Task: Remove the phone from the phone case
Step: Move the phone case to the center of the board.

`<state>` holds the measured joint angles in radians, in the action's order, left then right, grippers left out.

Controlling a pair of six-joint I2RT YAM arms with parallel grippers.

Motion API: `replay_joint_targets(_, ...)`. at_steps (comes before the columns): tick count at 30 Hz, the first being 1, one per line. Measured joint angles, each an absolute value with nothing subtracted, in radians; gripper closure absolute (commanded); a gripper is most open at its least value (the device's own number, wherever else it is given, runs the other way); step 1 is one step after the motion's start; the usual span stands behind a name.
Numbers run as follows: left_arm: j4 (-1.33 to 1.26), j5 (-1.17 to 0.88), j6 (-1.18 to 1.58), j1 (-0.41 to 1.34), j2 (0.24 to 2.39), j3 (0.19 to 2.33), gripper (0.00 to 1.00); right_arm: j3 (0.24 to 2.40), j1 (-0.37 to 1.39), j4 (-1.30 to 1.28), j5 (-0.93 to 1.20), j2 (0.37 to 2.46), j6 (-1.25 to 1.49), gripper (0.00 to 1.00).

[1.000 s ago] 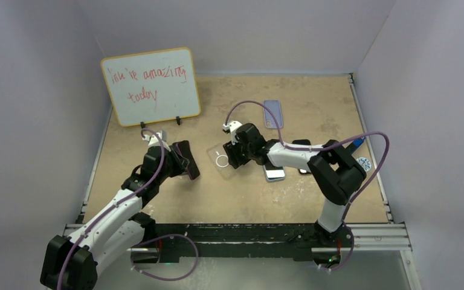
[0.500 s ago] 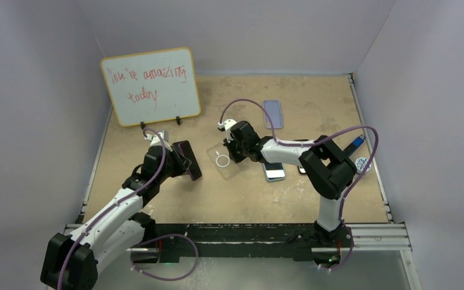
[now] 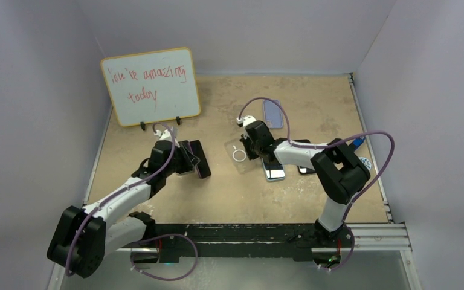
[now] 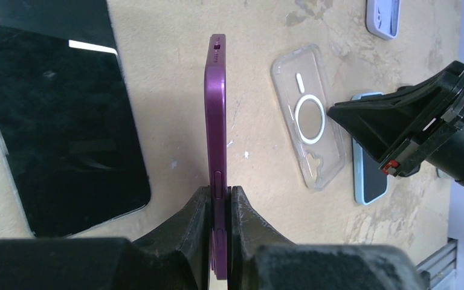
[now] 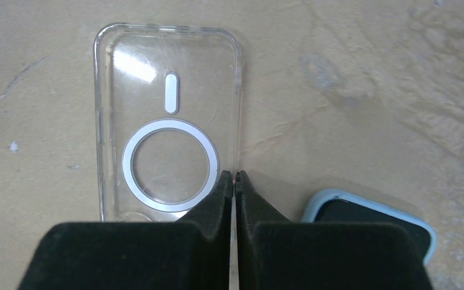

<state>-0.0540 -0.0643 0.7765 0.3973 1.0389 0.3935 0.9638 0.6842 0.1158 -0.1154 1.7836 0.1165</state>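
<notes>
Left gripper (image 4: 219, 202) clamps purple phone (image 4: 215, 121) (edge-up); right gripper (image 5: 234, 179) pinches clear case (image 5: 166, 78).

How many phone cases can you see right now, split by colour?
Clear case: 1, edge in the right gripper
Light blue case: 1
Lavender case: 1
Total: 3
</notes>
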Motion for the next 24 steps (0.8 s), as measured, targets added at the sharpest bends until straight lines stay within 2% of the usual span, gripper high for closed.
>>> replay_joint_targets(10, -0.216, -0.089, 0.829, 0.395, 1.249, 0.458, 1.0, 0.896, 0.639, 0.17, -0.122, 1.745, 0.157, 1.0)
replay_joint_targets(19, -0.22, -0.039, 0.827, 0.374, 1.273, 0.474, 0.91, 0.886, 0.639, 0.185, -0.121, 1.741, 0.165, 1.0)
replay_joint_targets(24, -0.205, -0.028, 0.806, 0.349, 1.312, 0.515, 0.8, 0.884, 0.639, 0.186, -0.121, 1.74, 0.166, 1.0)
